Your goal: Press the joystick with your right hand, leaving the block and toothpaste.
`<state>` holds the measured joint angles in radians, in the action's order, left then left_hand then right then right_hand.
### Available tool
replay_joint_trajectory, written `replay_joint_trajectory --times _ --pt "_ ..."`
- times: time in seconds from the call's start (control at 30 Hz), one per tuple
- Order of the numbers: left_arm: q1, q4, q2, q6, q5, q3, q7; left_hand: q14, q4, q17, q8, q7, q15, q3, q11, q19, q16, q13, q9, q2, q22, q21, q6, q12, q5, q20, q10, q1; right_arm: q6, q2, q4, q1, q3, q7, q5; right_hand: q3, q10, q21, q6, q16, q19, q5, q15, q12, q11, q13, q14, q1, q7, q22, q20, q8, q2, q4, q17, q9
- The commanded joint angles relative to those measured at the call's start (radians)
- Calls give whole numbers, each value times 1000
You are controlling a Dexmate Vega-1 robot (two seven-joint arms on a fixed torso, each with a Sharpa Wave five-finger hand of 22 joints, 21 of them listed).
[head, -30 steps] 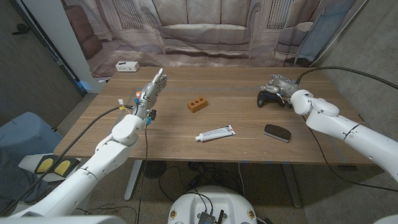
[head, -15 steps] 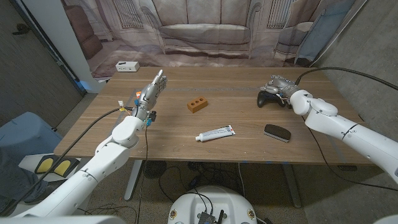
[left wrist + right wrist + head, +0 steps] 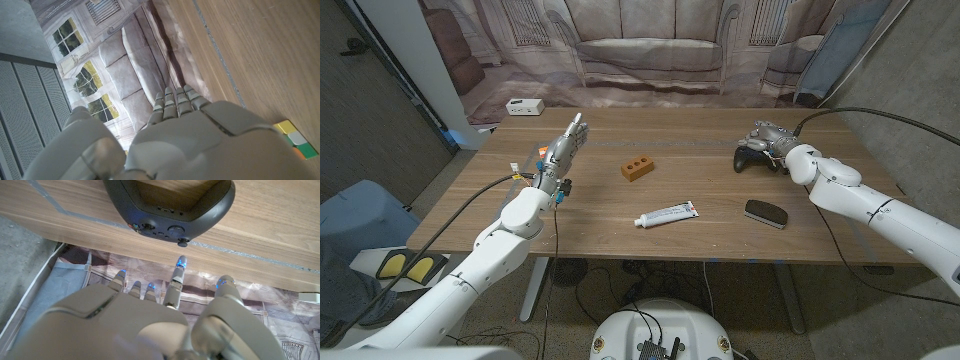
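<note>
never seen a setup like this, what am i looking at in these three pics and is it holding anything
It is a white two-armed robot standing at a wooden table. One picture looks down from its head; the other two come from cameras on its wrists, looking along the palms of its hands. On the table lie an orange block with holes, a white toothpaste tube, a black oval case and a black game controller, plus a small coloured cube. The right hand hovers by the controller, fingers spread. The left hand is open, holding nothing.
</note>
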<state>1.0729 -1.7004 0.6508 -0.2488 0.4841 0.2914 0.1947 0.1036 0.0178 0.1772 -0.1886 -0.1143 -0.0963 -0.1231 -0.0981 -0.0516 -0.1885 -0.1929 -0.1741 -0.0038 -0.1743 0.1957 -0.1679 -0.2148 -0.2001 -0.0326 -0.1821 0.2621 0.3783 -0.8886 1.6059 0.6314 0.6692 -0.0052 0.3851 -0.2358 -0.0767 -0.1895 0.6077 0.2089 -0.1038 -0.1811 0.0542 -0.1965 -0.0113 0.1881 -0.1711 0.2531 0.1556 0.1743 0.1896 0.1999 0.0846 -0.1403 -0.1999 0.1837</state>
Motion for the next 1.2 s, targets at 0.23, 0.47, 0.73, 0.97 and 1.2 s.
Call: replay_joint_trajectory --times 0.23,0.47,0.73,0.97,1.2 --pt "7 -7 3 3 1 -3 5 2 -5 3 0 -1 2 -5 2 0 1 -2 -5 12 -5 0 -5 2 3 -2 -4 0 2 6 -11 -7 11 3 6 -12 -6 -6 -2 6 2 2 -5 -3 -5 2 -66 6 6 3 6 -1 10 -3 -3 3" --pt "14 -17 6 7 1 -6 9 2 -6 3 0 1 2 -4 1 1 1 -2 -5 12 -5 0 -4 2 3 -5 -5 0 3 8 -17 -10 13 6 6 -13 -6 -6 0 6 2 2 -4 -3 -5 2 -64 7 2 3 7 -1 9 -3 -3 3" --pt "22 -26 10 11 1 -11 15 2 -6 3 0 1 4 -4 1 1 1 -2 -5 13 -5 0 -5 2 3 -5 -5 0 4 8 -21 -10 17 10 7 -13 -2 -7 11 7 2 3 -6 -4 -4 2 -62 7 2 4 7 2 9 -3 -3 3" --pt "22 -30 10 16 1 -9 15 2 -7 3 0 1 3 -4 3 2 1 -2 -5 14 -5 0 -4 2 3 -6 -5 1 5 8 -23 -11 20 12 9 -14 3 -7 21 8 2 3 -8 -6 -5 2 -58 8 3 4 8 5 9 -3 -3 3" --pt "22 -30 9 16 -1 -7 15 2 -8 3 0 2 3 -4 2 4 1 -2 -5 16 -5 -1 -4 2 3 -7 -5 1 10 3 -21 -7 19 16 6 -15 7 -8 27 9 6 3 -9 -7 -5 2 -55 8 2 4 9 6 10 -4 -3 3"
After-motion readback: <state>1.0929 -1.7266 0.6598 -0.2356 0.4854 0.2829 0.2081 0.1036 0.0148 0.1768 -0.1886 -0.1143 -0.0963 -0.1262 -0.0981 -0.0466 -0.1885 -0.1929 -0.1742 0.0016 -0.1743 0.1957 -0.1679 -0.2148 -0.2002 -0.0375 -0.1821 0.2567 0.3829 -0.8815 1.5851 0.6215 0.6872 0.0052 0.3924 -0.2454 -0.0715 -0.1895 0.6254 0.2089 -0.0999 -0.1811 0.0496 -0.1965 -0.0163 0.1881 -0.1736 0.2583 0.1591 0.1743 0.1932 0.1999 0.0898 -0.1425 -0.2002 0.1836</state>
